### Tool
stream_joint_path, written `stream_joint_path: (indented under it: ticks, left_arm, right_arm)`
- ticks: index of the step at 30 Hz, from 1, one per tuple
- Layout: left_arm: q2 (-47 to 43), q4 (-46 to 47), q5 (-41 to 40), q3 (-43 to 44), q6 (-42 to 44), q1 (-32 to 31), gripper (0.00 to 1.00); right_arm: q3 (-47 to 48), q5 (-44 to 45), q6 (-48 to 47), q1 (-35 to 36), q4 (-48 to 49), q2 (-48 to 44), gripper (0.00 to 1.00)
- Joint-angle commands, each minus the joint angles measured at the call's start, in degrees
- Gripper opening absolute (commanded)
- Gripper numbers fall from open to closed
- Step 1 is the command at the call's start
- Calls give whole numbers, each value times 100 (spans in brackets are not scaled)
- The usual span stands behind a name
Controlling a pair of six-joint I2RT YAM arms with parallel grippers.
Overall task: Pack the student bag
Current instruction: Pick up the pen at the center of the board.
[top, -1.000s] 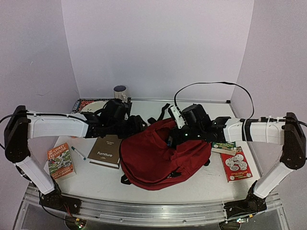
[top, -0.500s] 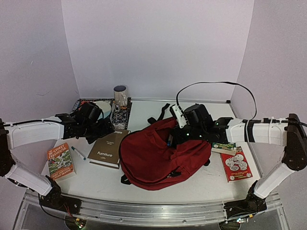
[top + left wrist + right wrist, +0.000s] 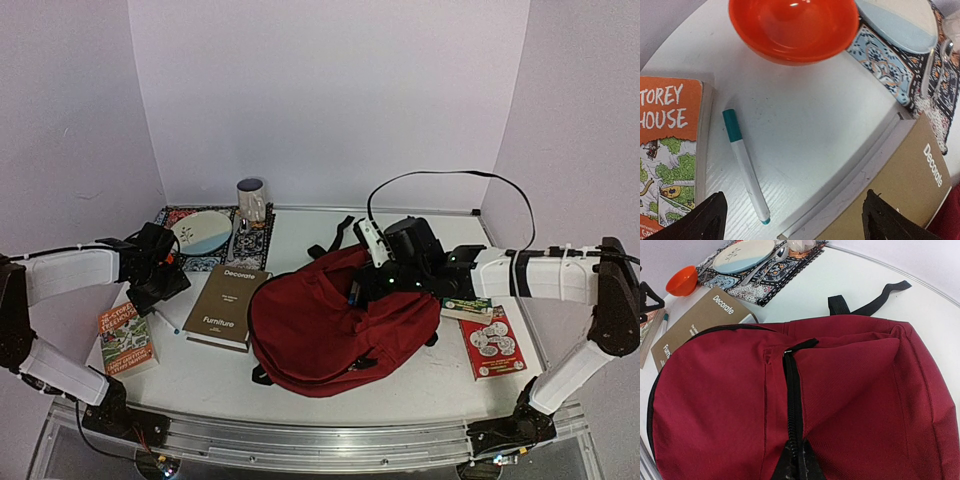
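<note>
Fingers [image 3: 707, 220] of the left gripper [image 3: 163, 288] stand wide and empty over the pen [image 3: 745, 165] left of the student bag [image 3: 330, 335], the right gripper [image 3: 362, 288] is pinched closed on its zip [image 3: 792, 405], and the brown book [image 3: 228, 305] lies unpacked beside it.

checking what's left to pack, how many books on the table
4: orange paperback near left, brown book beside the dark red fabric backpack, small green book and red book far right. Others may hide under it.

My bag [image 3: 865, 390] is dark red with a black zip [image 3: 792, 405]. I see an orange bowl [image 3: 792, 27], a brown book [image 3: 900, 190], a white pen [image 3: 747, 170].
</note>
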Motion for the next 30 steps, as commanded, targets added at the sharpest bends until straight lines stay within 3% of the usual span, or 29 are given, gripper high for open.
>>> stream_joint_path:
  ticks: [1, 11, 22, 30]
  left_arm:
    - [332, -118, 182, 93, 18, 309, 91]
    - [1109, -74, 397, 262, -88, 720, 68]
    - [1525, 44, 578, 92, -95, 869, 50]
    - [1716, 136, 844, -25, 83, 868, 27]
  right_arm:
    - [-11, -77, -14, -4, 219, -170, 0]
    - [-63, -25, -34, 0, 220, -210, 0]
    - [-90, 23, -13, -6, 248, -170, 0]
    - [-104, 23, 4, -7, 267, -157, 0]
